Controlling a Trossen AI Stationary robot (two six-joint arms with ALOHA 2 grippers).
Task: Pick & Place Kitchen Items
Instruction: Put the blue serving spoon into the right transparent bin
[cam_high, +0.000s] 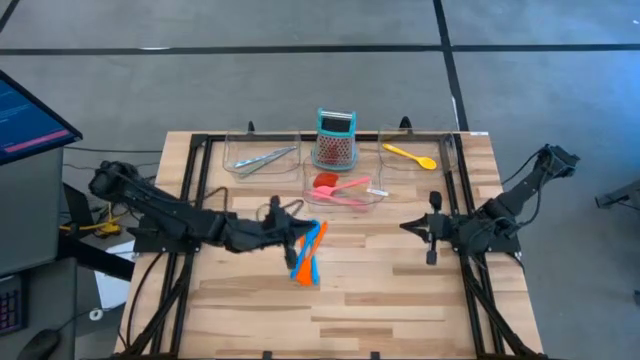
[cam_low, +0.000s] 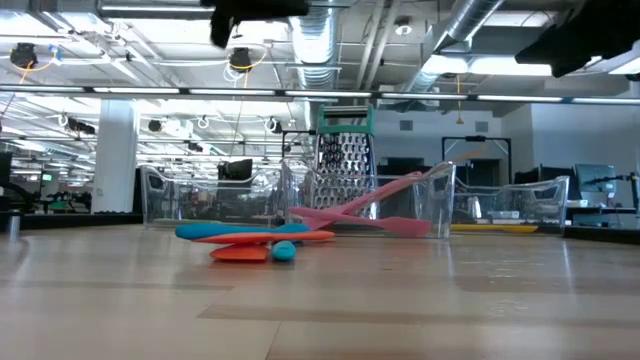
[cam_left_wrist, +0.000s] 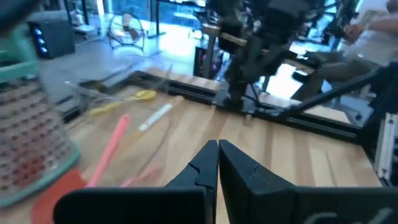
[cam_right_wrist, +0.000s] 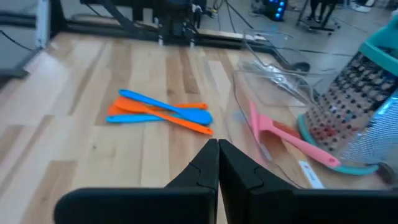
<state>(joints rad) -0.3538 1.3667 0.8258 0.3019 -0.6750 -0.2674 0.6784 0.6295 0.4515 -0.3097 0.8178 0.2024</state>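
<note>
Table (cam_high: 400, 300) carries trays (cam_high: 262, 158) at 12 o'clock for sorting, blue and orange utensils (cam_high: 307, 252) loose at center, likely awaiting pickup; left gripper (cam_high: 297, 240) pressed together, empty, beside them; right gripper (cam_high: 432, 228) pressed together, idle, 3 o'clock.

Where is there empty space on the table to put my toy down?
The near half of the table, below the blue and orange utensils, is bare wood. So is the strip between those utensils and the right gripper. The far edge is crowded: trays, the grater and pink utensils.
</note>
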